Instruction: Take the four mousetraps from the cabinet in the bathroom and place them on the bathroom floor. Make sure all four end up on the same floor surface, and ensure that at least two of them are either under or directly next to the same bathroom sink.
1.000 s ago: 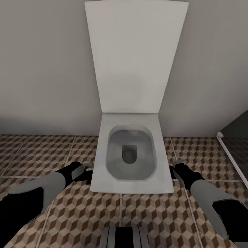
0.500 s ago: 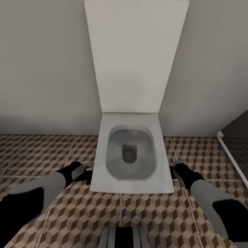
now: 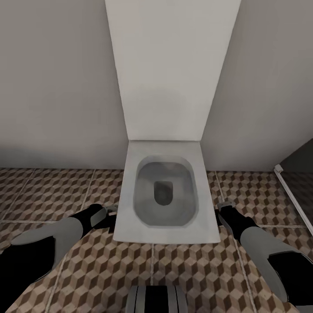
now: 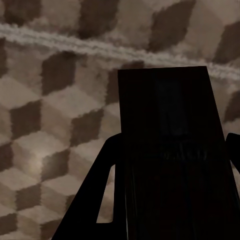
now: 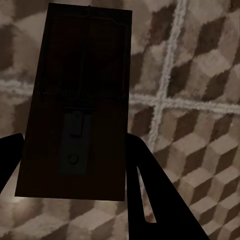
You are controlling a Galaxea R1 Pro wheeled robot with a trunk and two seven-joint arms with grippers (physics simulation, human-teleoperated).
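I see the bathroom floor (image 3: 100, 278) in cube-patterned tiles with pale grout; a white toilet (image 3: 163, 195) stands on it at twelve o'clock.

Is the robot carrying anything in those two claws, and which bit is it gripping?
Yes. Each gripper holds a flat, dark-brown rectangular mousetrap, left and right, pinched at one end with the rest sticking out past the fingers over the cube-patterned tile floor.

Soft, even, rather dim light is spread over the head view, with no glare. A faint shadow is cast along the wall (image 3: 52, 152) just above the bathroom floor (image 3: 56, 191), and the toilet (image 3: 167, 191) bowl is shaded grey. The wrist views are coarse and blurred: tile patterns are smeared, and dark, near-black shapes are rendered almost without detail.
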